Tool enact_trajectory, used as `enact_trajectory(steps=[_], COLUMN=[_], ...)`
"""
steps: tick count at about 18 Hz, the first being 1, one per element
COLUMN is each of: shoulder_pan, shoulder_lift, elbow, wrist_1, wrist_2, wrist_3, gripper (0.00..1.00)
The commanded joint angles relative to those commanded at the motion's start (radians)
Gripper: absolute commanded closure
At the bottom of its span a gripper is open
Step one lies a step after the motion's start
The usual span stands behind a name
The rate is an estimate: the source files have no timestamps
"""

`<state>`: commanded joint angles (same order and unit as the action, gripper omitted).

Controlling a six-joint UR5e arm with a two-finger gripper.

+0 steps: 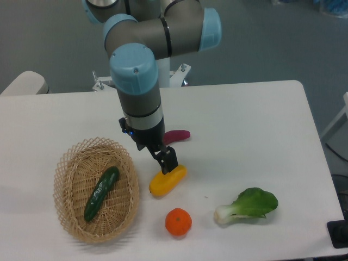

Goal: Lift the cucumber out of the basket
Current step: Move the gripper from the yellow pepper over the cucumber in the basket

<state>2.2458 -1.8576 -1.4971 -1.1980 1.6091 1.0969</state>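
Gripper [167,161] at frame centre, fingers pointing down w/ tips right at upper end of yellow fruit [167,181]; it's open. Purple veg [177,135] just behind it. Cucumber [101,193] lies diagonally inside basket [67,166], lower left. Orange [178,222] bottom centre, bok choy [249,205] lower right, all on white table [244,125]

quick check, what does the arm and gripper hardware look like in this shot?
Grey cylindrical robot arm with light-blue rounded joint caps and thin black rings between segments. White band above a black wrist section showing a small blue light. Small black two-finger gripper. No loose cables visible.
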Motion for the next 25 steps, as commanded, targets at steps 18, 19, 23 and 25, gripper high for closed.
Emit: enact_trajectory(steps=[18,19,23,25], shoulder_pan=[-0.072,-0.072,-0.077,-0.095], shoulder_lift=[-0.011,-0.011,-0.009,-0.011], elbow=[-0.04,-0.04,-0.048,-0.048], wrist_1=[0.031,0.031,0.031,0.032], wrist_2=[-0.012,-0.012,-0.035,-0.04], wrist_3=[-0.245,-0.264,-0.343,-0.423], gripper=[0.0,0.0,0.0,0.0])
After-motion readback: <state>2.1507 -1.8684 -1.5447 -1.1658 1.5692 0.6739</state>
